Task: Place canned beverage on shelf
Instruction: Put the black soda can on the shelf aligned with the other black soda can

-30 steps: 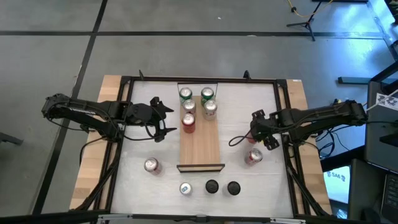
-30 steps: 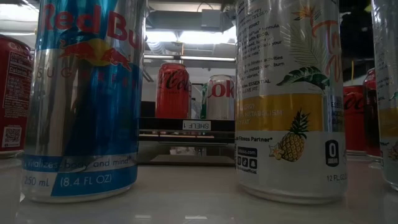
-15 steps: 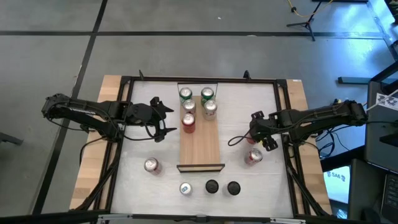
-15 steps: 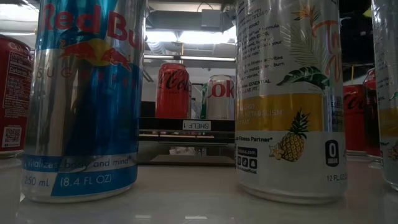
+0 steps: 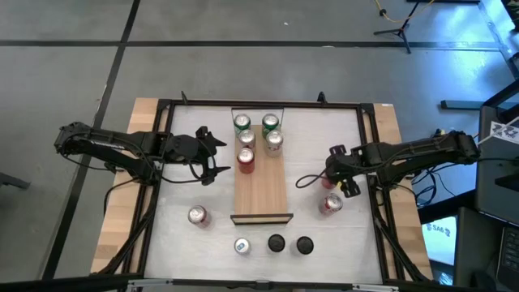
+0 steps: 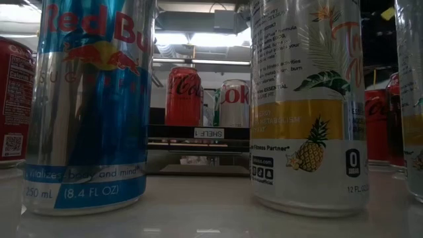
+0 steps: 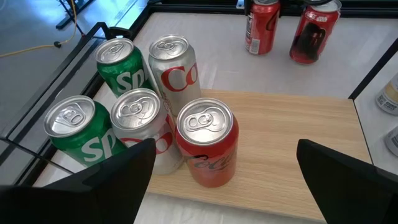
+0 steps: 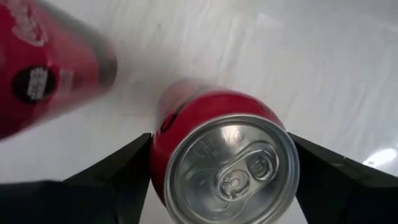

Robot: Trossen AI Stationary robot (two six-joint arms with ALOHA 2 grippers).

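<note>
Red can point(image 8: 224, 155) now sits between the right gripper's point(image 5: 334, 172) parted jaws; left gripper point(image 5: 212, 154) unmoved, released.

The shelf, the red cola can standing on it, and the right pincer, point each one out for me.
shelf point(image 5: 263, 193): high view, bare wood near the front end.
red cola can point(image 7: 206, 148): left wrist view, on its red side wall.
right pincer point(image 8: 222, 165): right wrist view, midway between its fingertips, over a red can's top.
</note>
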